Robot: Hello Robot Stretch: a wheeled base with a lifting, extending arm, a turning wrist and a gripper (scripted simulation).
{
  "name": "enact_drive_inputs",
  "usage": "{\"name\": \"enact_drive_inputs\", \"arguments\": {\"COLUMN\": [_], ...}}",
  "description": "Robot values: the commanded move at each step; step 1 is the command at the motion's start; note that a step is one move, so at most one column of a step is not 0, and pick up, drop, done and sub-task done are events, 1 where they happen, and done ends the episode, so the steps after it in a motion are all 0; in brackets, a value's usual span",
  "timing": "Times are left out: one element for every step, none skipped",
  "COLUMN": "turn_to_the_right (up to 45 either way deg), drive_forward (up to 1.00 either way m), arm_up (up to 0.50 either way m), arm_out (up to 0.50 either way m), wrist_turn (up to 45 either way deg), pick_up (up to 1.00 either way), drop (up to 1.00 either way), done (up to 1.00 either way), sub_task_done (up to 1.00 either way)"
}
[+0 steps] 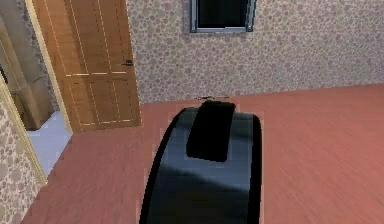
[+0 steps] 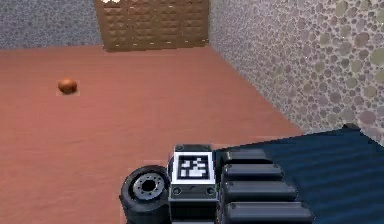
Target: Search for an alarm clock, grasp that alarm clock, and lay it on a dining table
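arm side view: orange blob [image 2: 67, 86] lies on reddish floor [image 2: 150, 115]

Soft, even light fills the forward view. The red-brown floor [image 1: 320, 150] is evenly lit, and the pale ground past the wooden door [image 1: 95, 60], at 9 o'clock, is brighter. The robot's black base [image 1: 205, 170] at 6 o'clock carries a faint grey sheen along its curved rim. The door frame [image 1: 22, 130] at 8 o'clock leans, a lens effect. In the arm side view the floor dims toward 7 o'clock, and the wallpapered wall [image 2: 320, 70] at 2 o'clock is palest.
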Motion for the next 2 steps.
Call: {"name": "enact_drive_inputs", "arguments": {"turn_to_the_right": [-12.0,0.0], "drive_forward": [0.0,0.3], "arm_up": [0.0,0.0], "arm_out": [0.0,0.0], "wrist_turn": [0.0,0.0], "pick_up": [0.0,0.0], "drop": [0.0,0.0], "done": [0.0,0.0], "sub_task_done": [0.0,0.0]}}
